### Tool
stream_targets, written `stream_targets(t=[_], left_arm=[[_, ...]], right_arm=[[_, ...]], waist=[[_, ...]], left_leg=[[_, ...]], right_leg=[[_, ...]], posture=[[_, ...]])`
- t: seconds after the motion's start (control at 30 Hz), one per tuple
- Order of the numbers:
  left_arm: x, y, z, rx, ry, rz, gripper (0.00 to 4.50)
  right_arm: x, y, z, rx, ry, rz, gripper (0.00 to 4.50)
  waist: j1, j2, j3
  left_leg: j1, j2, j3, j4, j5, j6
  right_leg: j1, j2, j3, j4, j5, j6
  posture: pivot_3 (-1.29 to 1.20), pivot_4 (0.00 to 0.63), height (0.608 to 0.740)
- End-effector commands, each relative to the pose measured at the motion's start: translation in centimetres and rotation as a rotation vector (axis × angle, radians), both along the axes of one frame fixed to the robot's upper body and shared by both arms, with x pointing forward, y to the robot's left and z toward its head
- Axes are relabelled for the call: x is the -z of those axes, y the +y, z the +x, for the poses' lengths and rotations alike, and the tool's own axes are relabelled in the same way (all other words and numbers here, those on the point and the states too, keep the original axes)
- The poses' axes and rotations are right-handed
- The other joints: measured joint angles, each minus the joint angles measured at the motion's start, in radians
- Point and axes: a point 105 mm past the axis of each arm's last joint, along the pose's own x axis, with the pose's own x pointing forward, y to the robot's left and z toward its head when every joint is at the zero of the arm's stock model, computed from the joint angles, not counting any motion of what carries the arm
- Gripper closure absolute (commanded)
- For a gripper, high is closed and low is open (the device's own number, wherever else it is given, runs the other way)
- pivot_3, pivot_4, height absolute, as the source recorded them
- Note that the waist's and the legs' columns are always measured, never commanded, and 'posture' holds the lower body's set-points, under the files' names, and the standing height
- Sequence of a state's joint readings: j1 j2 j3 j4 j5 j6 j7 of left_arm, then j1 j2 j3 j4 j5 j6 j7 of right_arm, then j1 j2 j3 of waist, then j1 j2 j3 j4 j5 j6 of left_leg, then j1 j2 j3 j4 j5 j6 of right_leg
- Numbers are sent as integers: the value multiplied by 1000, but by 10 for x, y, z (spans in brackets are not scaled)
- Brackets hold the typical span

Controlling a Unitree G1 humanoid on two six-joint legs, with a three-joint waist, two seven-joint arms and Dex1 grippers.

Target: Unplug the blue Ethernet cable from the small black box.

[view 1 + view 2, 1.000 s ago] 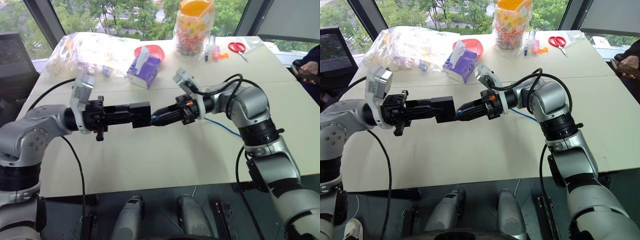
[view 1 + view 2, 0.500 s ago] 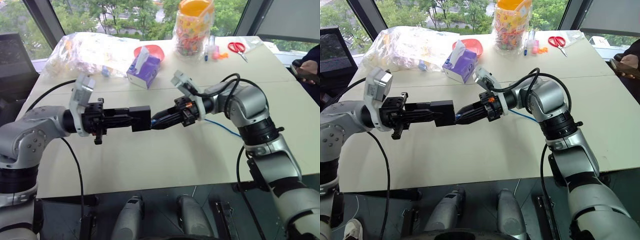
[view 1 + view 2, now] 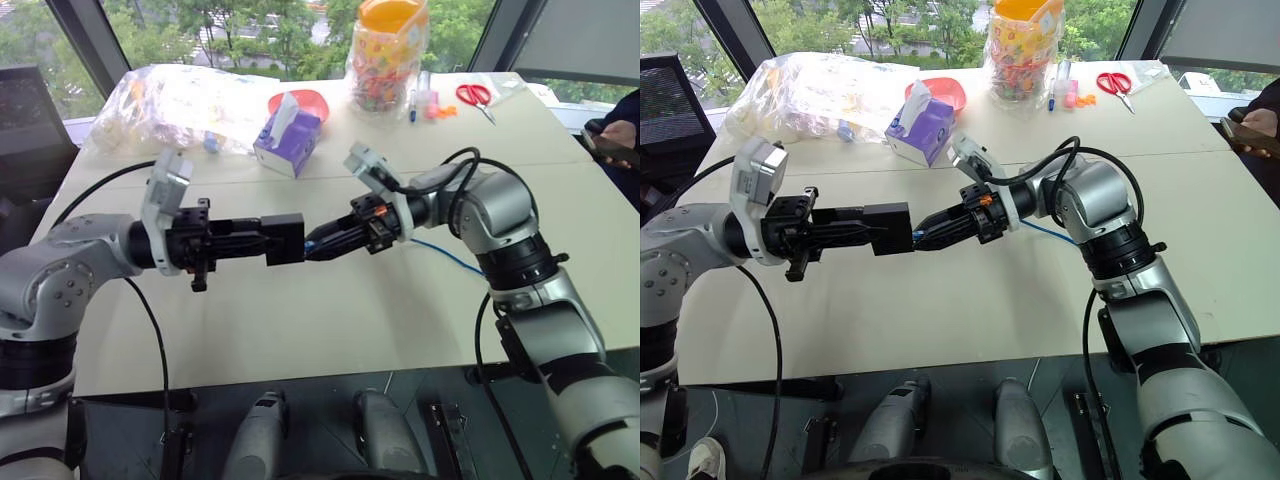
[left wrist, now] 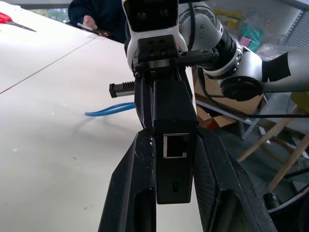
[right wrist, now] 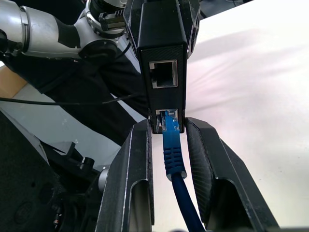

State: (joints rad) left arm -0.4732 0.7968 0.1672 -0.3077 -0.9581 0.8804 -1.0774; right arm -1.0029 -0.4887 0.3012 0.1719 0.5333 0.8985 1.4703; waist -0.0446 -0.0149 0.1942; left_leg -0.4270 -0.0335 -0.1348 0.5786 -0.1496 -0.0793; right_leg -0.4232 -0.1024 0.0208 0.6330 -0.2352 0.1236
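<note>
Grippers meet above the middle of the pale, cream-coloured table, two of them, each with two black fingers. The left gripper points level toward the right one and has its fingers clamped on the sides of the small matte black box, holding it in the air clear of the tabletop. In the left wrist view the box sits squeezed between the two fingers, with one empty square socket facing the camera.

The right gripper reaches in from the other side, its tips right at the box's far face. In the right wrist view that face shows two sockets: one empty, and one with the plug of the thin bright blue Ethernet cable seated in it. The right gripper's two fingers stand narrowly apart on either side of the blue plug boot, with small gaps visible between pads and boot, so whether they actually pinch the cable cannot be told. The one blue cable runs back under the right forearm and lies on the table.

Along the far edge of the table stand one purple tissue box with a white tissue sticking up, one red bowl behind it, one crumpled clear plastic bag, one clear jar with an orange lid full of colourful contents, one pair of red-handled scissors, and a couple of pens beside the jar. A person's hand shows at the far right edge.
</note>
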Motion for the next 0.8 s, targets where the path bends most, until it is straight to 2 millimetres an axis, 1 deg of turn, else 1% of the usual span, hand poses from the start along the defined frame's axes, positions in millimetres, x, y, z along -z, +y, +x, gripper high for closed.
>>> stream_targets(t=[0.03,0.1,0.13,0.2,0.23,0.67,0.77,0.8], left_arm=[[-7,2,-4,-7,-46,10,4045],[-6,2,-4,-9,-46,10,4045],[-6,2,-4,-10,-46,10,4045],[-6,2,-3,-12,-47,9,4045],[-6,2,-3,-12,-47,8,4045],[-5,2,-2,-22,-49,5,4045],[-5,2,-2,-22,-50,7,4045],[-5,2,-2,-22,-50,8,4045]], right_arm=[[-14,-4,-3,-25,-25,20,4011],[-14,-3,-3,-27,-28,19,2973],[-14,-3,-3,-23,-33,17,2588],[-13,-3,-1,-11,-45,10,1594],[-13,-3,-1,-10,-45,7,1198],[-13,-3,-2,-7,-7,-5,1198],[-14,-2,-1,-5,-6,-4,1984],[-13,-2,-1,-5,-6,-8,2505]], waist=[[0,0,0],[0,0,0],[0,0,0],[0,0,0],[0,0,0],[0,0,0],[0,0,0],[0,0,0]], left_leg=[[0,0,0,0,0,0],[0,0,0,0,0,0],[0,0,0,0,0,0],[0,0,0,0,0,0],[0,0,0,0,0,0],[0,0,0,0,0,0],[0,0,0,0,0,0],[0,0,0,0,0,0]], right_leg=[[0,0,0,0,0,0],[0,0,0,0,0,0],[0,0,0,0,0,0],[0,0,0,0,0,0],[0,0,0,0,0,0],[0,0,0,0,0,0],[0,0,0,0,0,0],[0,0,0,0,0,0]], posture=[[0,150,728],[0,150,728],[0,150,728],[0,150,728],[0,150,728],[0,150,728],[0,150,728],[0,150,728]])
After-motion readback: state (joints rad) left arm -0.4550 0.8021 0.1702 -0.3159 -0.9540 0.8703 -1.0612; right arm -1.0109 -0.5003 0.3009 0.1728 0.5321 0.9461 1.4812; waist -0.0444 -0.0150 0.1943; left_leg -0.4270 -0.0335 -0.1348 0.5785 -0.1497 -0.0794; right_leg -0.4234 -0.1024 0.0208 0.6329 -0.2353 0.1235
